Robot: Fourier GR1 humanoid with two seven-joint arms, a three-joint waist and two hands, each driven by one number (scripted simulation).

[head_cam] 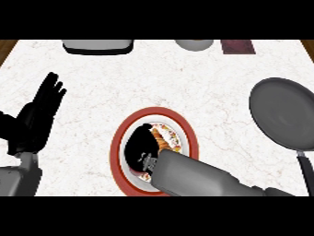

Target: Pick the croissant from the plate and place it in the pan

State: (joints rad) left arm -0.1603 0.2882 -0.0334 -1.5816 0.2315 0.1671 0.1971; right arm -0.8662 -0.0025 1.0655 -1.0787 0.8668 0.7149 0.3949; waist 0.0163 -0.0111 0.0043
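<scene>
just right of the curled right hand [142,146] fingers, the croissant [165,139], touching them

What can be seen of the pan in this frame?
The pan is a dark grey, metal-looking frying pan with a round, shallow bowl and a long black handle pointing toward the view's lower edge. It sits flat on the white marbled counter at the view's right, apart from the red-rimmed plate. Nothing lies in it, and no hand touches it.
</scene>
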